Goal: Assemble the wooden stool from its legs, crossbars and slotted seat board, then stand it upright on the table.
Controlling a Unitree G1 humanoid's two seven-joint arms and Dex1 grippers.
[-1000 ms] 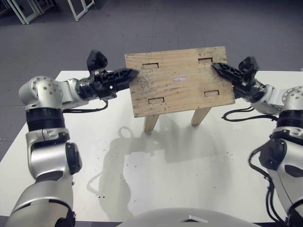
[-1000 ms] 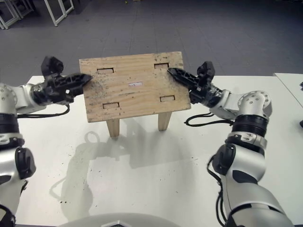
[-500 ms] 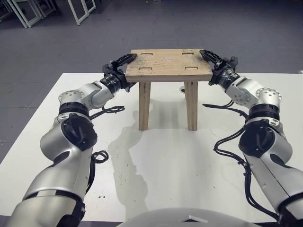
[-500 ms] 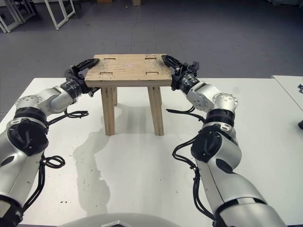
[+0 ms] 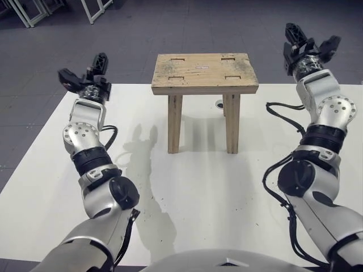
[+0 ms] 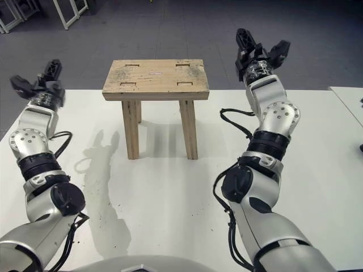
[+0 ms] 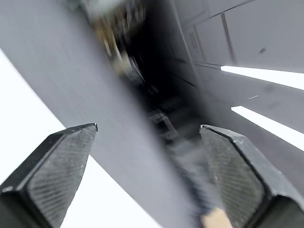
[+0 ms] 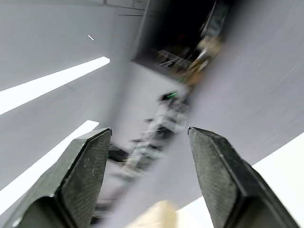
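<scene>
The assembled wooden stool (image 5: 204,72) stands upright on the white table (image 5: 215,192), its slotted seat board on top and its legs (image 5: 174,123) resting on the tabletop. My left gripper (image 5: 84,70) is raised well to the left of the stool, open and holding nothing. Off to the stool's right my right gripper (image 5: 309,41) is also lifted high, open and empty. In the left wrist view both textured fingers (image 7: 57,175) are spread wide, as are the fingers (image 8: 85,175) in the right wrist view.
A small round ring-shaped object (image 5: 219,104) lies on the table behind the stool. Dark crumbs dot the tabletop (image 5: 153,198) near the front left. White frames (image 5: 28,11) stand on the grey floor beyond the table.
Both grippers have let go of the seat board and swung up and outward, away from the stool. The stool stays standing on the table.
</scene>
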